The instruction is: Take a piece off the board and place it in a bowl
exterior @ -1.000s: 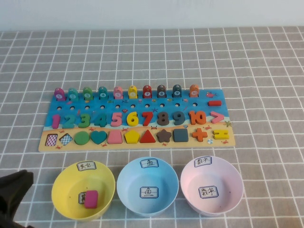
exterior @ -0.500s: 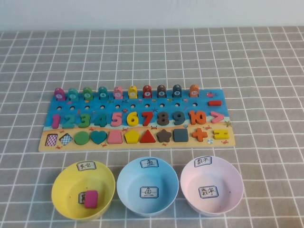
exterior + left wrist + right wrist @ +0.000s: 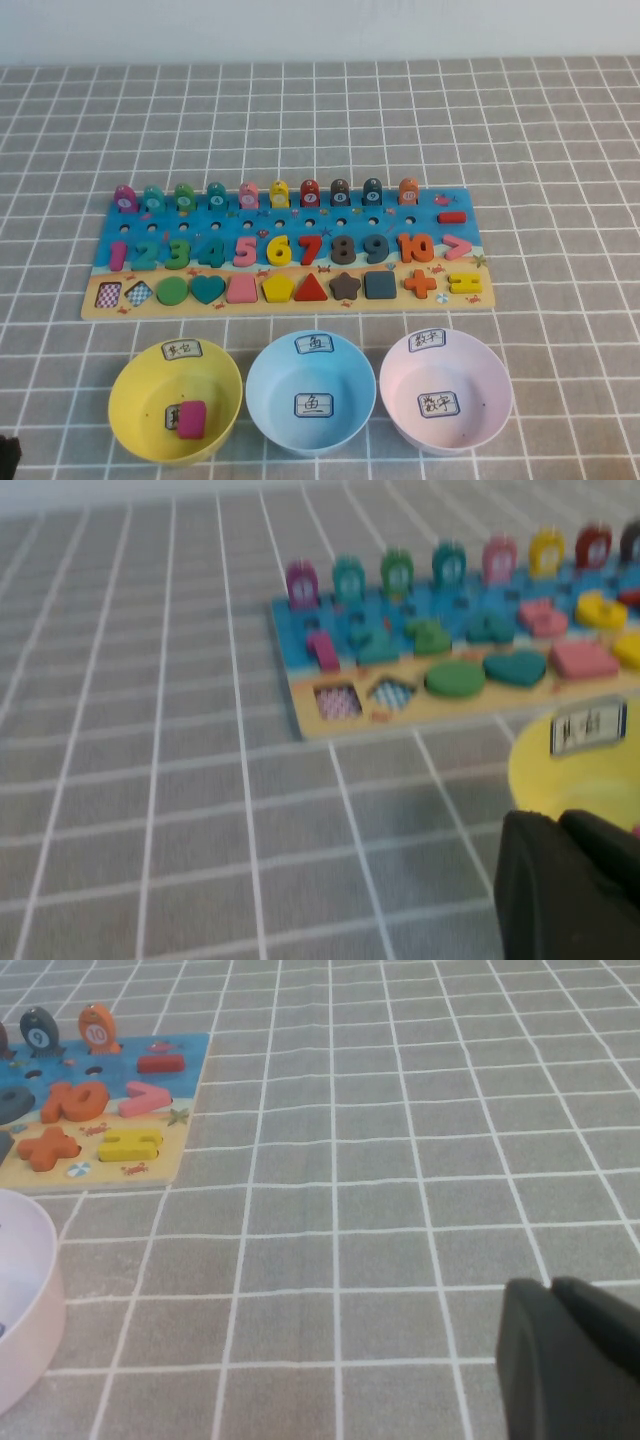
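Magenta piece [image 3: 192,419] lies flat inside yellow bowl [image 3: 135,385], leaning on the inner wall next to its lower white label. Left end effector [image 3: 575,880] sits low beside that bowl on its outer left side, w/ bowl rim just past it in the left wrist view; only a dark sliver shows at the high view's bottom-left corner [image 3: 8,455]. Its fingers are shut on nothing. Right end effector [image 3: 575,1355] is over bare counter [image 3: 560,150], well apart from the board [image 3: 455,200] and pink bowl [image 3: 400,385]; fingers shut on nothing too.

Board: long wooden rectangle, blue w/ tan strip; row of coloured pegs, then numerals 1–10, then flat shapes (circle, heart, pentagon, triangle, star, square) plus +, =, >. Two checker-pattern slots at left end are bare. Bowls are smooth plastic: yellow, light blue bowl [image 3: 265,385], pink. Each has two white handwritten labels, not legible. Counter cover: grey cloth w/ white grid.
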{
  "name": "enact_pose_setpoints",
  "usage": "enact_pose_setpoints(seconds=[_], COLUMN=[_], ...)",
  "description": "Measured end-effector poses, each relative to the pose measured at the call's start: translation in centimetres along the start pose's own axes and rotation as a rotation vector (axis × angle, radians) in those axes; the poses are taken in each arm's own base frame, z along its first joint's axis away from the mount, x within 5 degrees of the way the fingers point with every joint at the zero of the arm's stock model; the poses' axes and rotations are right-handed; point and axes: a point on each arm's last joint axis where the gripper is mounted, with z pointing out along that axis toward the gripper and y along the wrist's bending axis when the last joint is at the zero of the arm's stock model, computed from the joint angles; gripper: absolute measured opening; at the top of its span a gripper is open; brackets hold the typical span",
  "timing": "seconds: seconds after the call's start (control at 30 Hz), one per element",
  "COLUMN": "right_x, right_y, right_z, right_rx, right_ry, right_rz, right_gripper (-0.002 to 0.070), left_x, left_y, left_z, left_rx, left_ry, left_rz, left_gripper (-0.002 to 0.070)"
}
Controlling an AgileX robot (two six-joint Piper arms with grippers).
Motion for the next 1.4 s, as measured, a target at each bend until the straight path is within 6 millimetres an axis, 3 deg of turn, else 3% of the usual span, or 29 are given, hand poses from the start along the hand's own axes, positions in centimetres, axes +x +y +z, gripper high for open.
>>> enact_pose_setpoints(seconds=[0.17, 1.4], right_x=[0.00, 0.00], right_y=[0.00, 0.00], right_z=[0.00, 0.00], right_rx=[0.000, 0.000], right_ry=[0.000, 0.000], right_rz=[0.000, 0.000], right_gripper=[-0.0018, -0.0018], left_x=[0.60, 0.61], left_y=[-0.01, 0.00], left_z=[-0.02, -0.02], left_rx=[0.002, 0.001], left_ry=[0.067, 0.067], left_rz=[0.008, 0.011], left_gripper=[-0.0003, -0.0003])
